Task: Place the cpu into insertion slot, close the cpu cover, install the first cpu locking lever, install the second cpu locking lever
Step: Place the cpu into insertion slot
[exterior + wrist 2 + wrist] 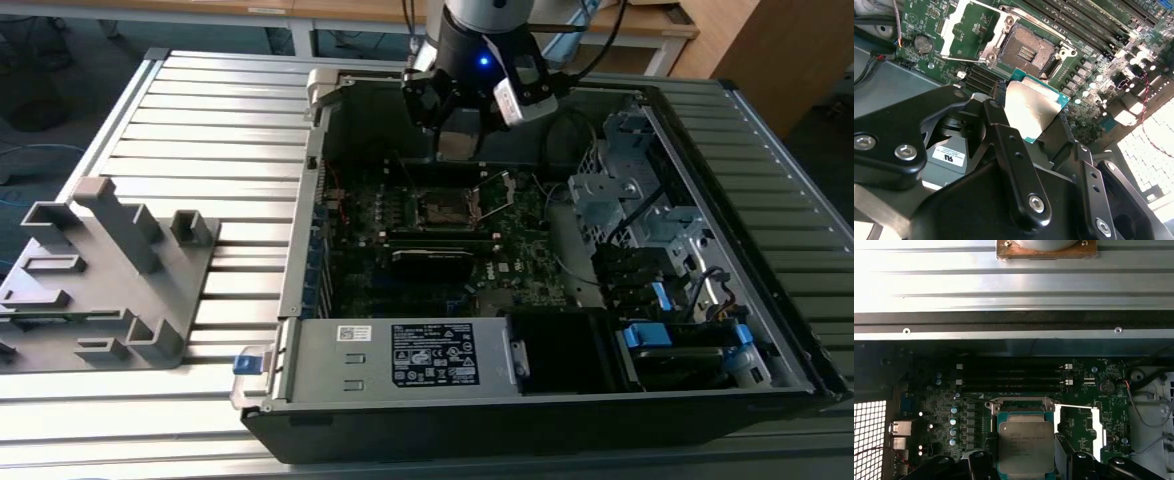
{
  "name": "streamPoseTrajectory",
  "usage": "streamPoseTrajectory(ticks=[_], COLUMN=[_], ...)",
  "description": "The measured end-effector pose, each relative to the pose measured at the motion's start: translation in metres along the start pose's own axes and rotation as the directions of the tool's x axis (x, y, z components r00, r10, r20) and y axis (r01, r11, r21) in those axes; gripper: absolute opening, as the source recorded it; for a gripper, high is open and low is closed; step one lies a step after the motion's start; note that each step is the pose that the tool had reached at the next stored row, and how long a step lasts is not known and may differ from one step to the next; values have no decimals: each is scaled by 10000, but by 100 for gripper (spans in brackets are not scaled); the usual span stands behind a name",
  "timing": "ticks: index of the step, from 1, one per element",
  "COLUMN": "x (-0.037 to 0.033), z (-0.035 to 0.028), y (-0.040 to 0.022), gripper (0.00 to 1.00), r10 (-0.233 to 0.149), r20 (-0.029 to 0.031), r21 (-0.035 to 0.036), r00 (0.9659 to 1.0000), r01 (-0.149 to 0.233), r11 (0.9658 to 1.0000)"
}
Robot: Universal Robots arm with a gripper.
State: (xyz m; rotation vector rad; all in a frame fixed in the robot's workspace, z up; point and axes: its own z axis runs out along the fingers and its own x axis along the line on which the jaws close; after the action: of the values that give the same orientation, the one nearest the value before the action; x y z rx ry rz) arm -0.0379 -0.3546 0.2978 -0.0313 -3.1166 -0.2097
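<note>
Second wrist view showed me the bare insertion slot (1026, 47); first wrist view had the cpu (1026, 445) over it. My jaws gripped the cpu flat, metal top up.

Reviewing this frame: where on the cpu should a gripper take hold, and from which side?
By two opposite edges, coming from above its metal top: the cpu is a thin flat square, and the gripper holds it that way near the open insertion slot.
</note>
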Motion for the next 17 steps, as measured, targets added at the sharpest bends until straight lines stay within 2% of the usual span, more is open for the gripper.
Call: streamPoseTrajectory(ticks=[3,6,9,13,17], x=[2,4,6,8,9], z=[5,36,72,127,131], y=[0,-5,-10,-18,-18], gripper=[54,54,54,54,54], r10=[-1,-27,-65,-133,-143], r20=[13,90,129,142,140], r21=[-5,-4,-4,-3,0], r00=[10000,10000,9999,9998,9998], r01=[1,27,65,133,143], r11=[10000,10000,10000,9999,9999])
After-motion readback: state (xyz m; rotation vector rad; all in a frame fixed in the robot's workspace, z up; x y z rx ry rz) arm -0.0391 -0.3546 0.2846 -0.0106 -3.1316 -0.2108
